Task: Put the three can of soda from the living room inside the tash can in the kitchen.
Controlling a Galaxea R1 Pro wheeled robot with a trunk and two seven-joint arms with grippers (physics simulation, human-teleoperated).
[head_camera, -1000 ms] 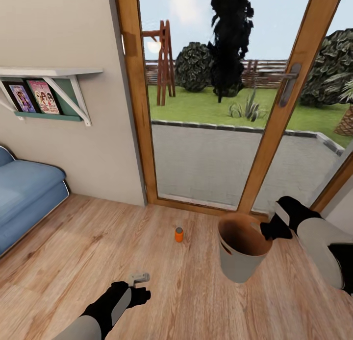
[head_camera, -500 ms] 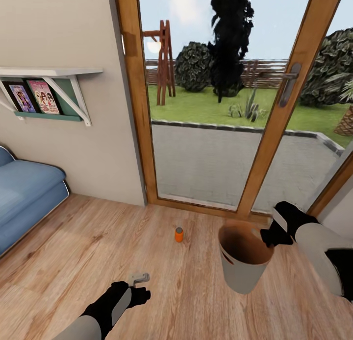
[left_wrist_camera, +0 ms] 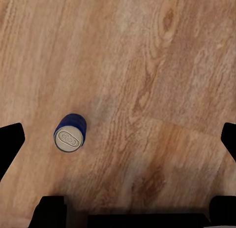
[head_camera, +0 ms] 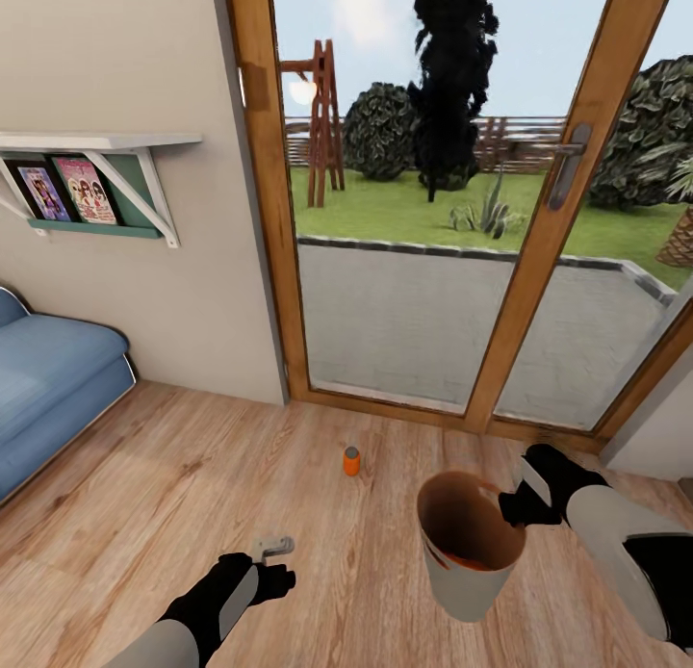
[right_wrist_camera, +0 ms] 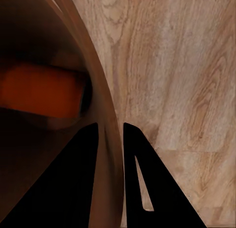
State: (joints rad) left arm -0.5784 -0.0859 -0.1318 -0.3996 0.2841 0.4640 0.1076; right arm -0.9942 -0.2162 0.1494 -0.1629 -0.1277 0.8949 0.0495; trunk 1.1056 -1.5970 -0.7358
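— By the glass doors (head_camera: 423,216) in the living room, I carry the trash can (head_camera: 469,562) by its rim, my right gripper (head_camera: 513,507) pinched across the wall. One orange can (right_wrist_camera: 42,92) lies inside it.

— How to do it well?

— Keep it level, I judge, and set it near the standing orange can (head_camera: 351,461).

— Your other hand?

— My left gripper (left_wrist_camera: 118,139) hangs wide open, empty, over a dark blue can (left_wrist_camera: 69,133) on the floor (head_camera: 173,495).

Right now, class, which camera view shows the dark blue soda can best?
The left wrist view: the blue soda can stands upright on the plank floor, seen from above, its grey top clear, between the open left end effector fingers.
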